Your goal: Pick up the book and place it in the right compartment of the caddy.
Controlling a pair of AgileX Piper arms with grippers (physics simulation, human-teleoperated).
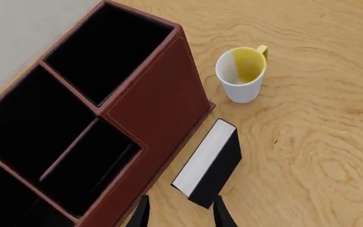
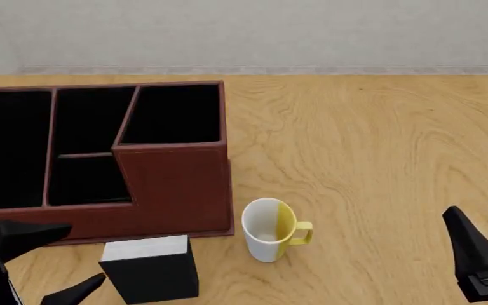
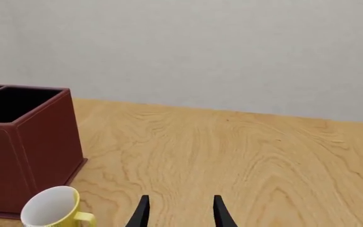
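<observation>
Book first: the thick black book [image 2: 150, 270] with the white page edge stands on the wooden worktop [image 2: 371, 165], close to the near edge. Its white pages face up. It sits just in front of the big reddish-brown leather-look caddy [image 2: 176, 190], near the caddy's front wall but not touching it, as the left wrist view shows.

The left tool [image 2: 45, 264] is low at the near left, just beside the book. Its 2 black fingers [image 2: 23, 234] are spread apart and hold nothing. In the left wrist view the left tool's tips [image 1: 180, 215] point at the near end of the book [image 1: 210, 163].

The right tool [image 3: 180, 213] is low at the near right, well apart from the book. Its 2 fingers are spread apart too, and nothing is between them.

A white mug with a yellow inside and a yellow handle [image 2: 271, 230] stands upright to the right of the book, near the caddy's front right corner.

Farther back, the caddy has several black-lined parts with thin walls between them. The right compartment [image 2: 175, 114] is the tallest part, with high reddish-brown walls and 1 slanted wall on its left. Only its black lining shows inside.

Behind the worktop is a plain grey wall [image 3: 200, 52].
</observation>
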